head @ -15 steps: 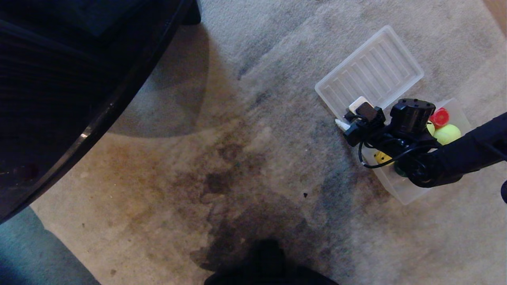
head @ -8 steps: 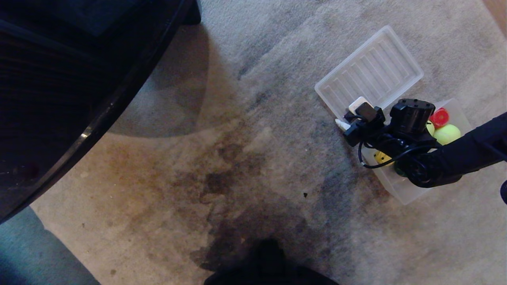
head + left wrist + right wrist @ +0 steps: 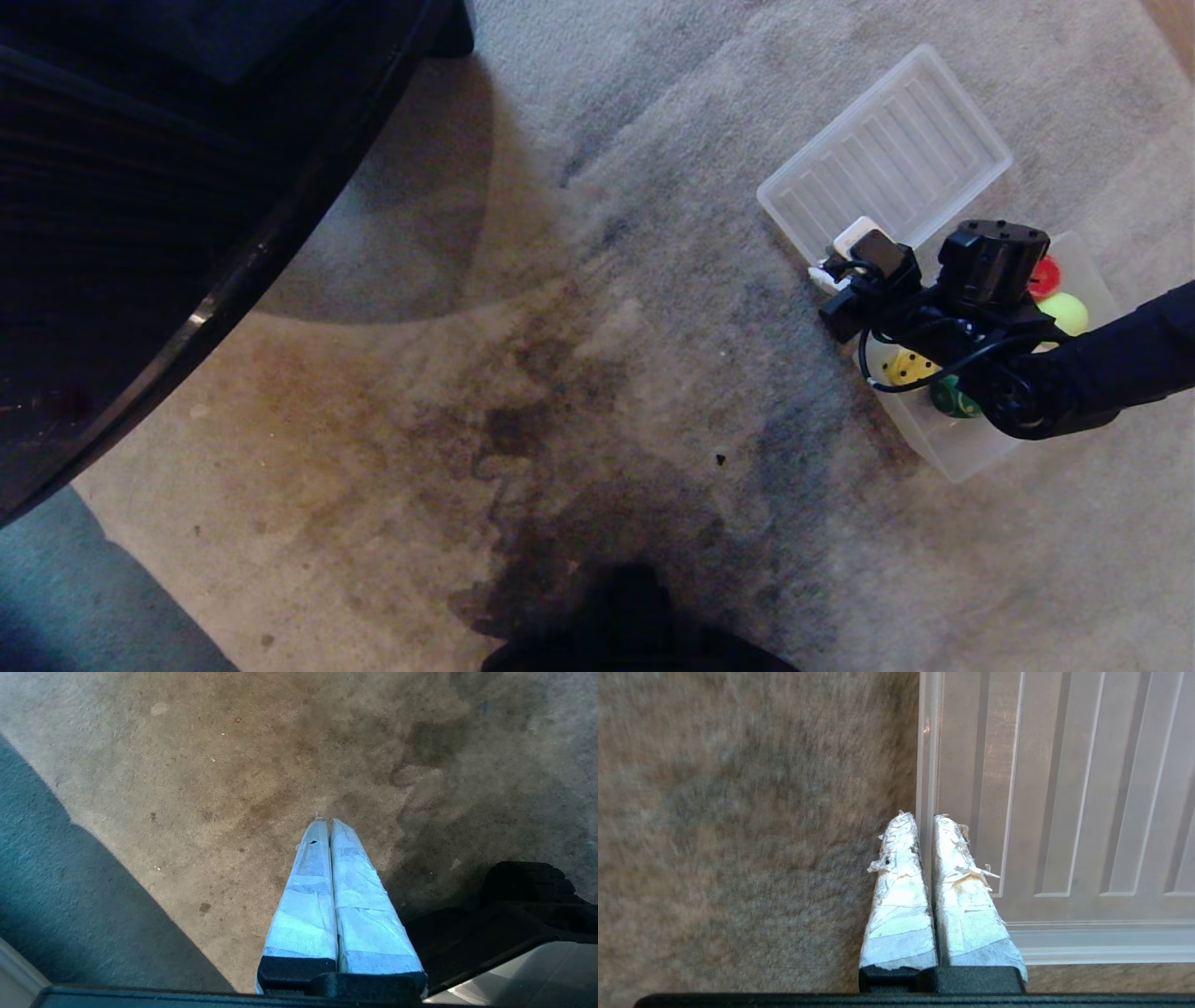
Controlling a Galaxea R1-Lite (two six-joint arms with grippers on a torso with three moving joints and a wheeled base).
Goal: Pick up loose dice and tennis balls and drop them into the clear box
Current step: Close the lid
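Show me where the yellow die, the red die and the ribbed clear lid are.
yellow die (image 3: 910, 366), head view, on its top face with pips.
red die (image 3: 1045, 275), head view, on its visible red face beside the arm.
ribbed clear lid (image 3: 887, 154), head view, on its ribbed middle.

The clear box (image 3: 971, 457) — a shallow frosted tub — sits on the carpet, partly hidden. Inside lie a yellow die (image 3: 910, 366) with dark pips, a dark green die (image 3: 950, 399) beside it, a red die (image 3: 1045, 275) and a yellow-green tennis ball (image 3: 1064, 312) (both at the far end).
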